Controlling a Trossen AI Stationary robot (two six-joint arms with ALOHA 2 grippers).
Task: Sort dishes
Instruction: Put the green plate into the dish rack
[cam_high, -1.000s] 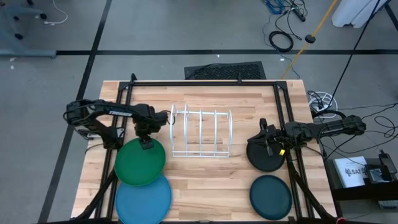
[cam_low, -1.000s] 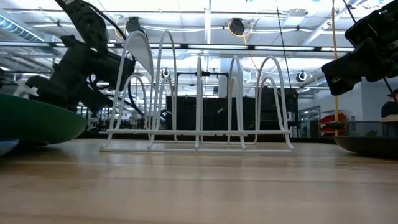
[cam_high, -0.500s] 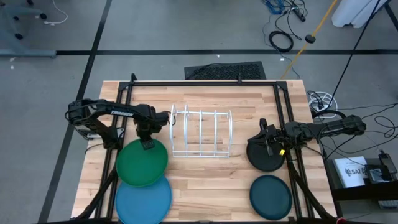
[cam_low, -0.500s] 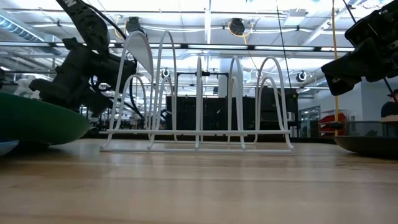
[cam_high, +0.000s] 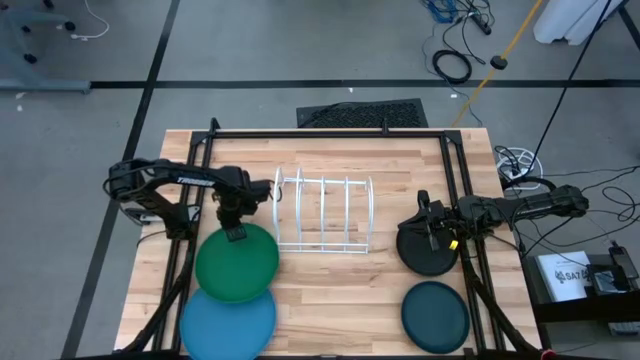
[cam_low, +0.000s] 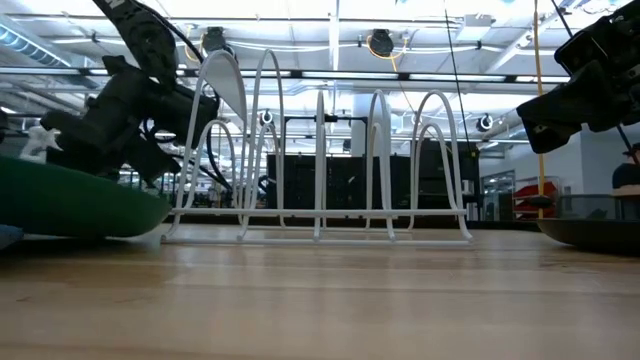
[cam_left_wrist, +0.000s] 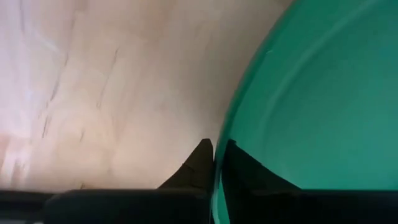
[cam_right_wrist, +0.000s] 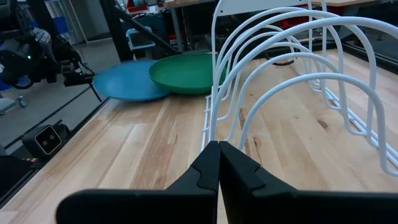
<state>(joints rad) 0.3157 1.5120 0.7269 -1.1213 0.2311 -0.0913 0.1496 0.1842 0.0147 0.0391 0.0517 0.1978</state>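
Note:
The large green plate (cam_high: 237, 265) lies left of the white wire rack (cam_high: 323, 213), its near edge over the far edge of the light blue plate (cam_high: 228, 322). My left gripper (cam_high: 235, 232) is shut on the green plate's far rim. On the right, the black plate (cam_high: 428, 250) lies flat on the table with the dark teal plate (cam_high: 435, 316) nearer the front edge. My right gripper (cam_high: 420, 212) hovers shut over the black plate's far edge, pointing level toward the rack and holding nothing. My left gripper pinches the green plate's far rim (cam_left_wrist: 216, 163), one finger (cam_left_wrist: 196, 167) outside the plate and the other (cam_left_wrist: 249, 175) inside on its upper face. The fingers come steeply down from the far side. The plate's near part lies on the light blue plate.
The rack's wire hoops (cam_right_wrist: 280, 74) stand upright mid-table between the two arms. A black frame (cam_high: 330, 133) runs along the table's far side and down both sides. Bare wood (cam_high: 340, 300) lies in front of the rack.
The green plate has slid a little toward the table's right edge and now covers more of the light blue plate. In the low view its edge beside the rack sits lower and closer to the rack than before. My left gripper has stayed at the plate's far rim.

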